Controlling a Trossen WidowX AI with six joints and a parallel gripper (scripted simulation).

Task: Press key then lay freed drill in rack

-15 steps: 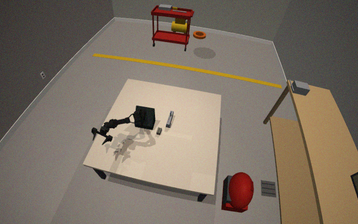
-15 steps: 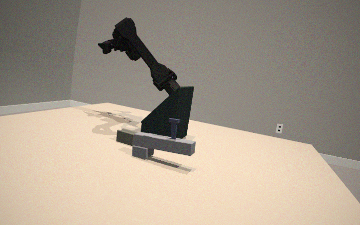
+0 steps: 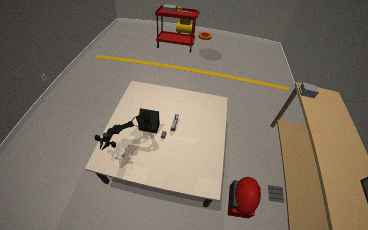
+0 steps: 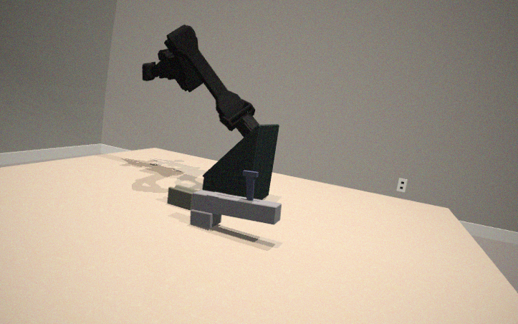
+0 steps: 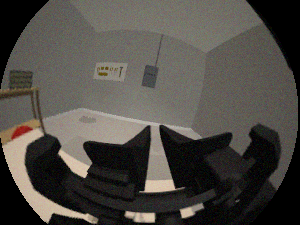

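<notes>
A long grey slotted bar [image 3: 174,123] [image 4: 234,208] stands raised over the table [image 3: 191,168] [image 4: 92,257], with a small grey block [image 4: 200,219] under its left part in the exterior view. A blue-grey piece with a wide flat head [image 4: 250,184] stands upright at the slot. A grey-green block [image 3: 163,134] [image 4: 179,198] sits near the bar's end. I cannot tell which of these is key, drill or rack. My gripper [image 3: 101,148] [image 5: 154,127] is shut but for a narrow gap, empty, high and far from them; its fingertips are hidden in the exterior view.
The dark arm base [image 3: 148,120] [image 4: 241,167] stands close beside the bar and the grey-green block. A wooden bench [image 3: 331,137], a red rounded object [image 3: 247,195] and a red cart [image 3: 175,38] stand off the table.
</notes>
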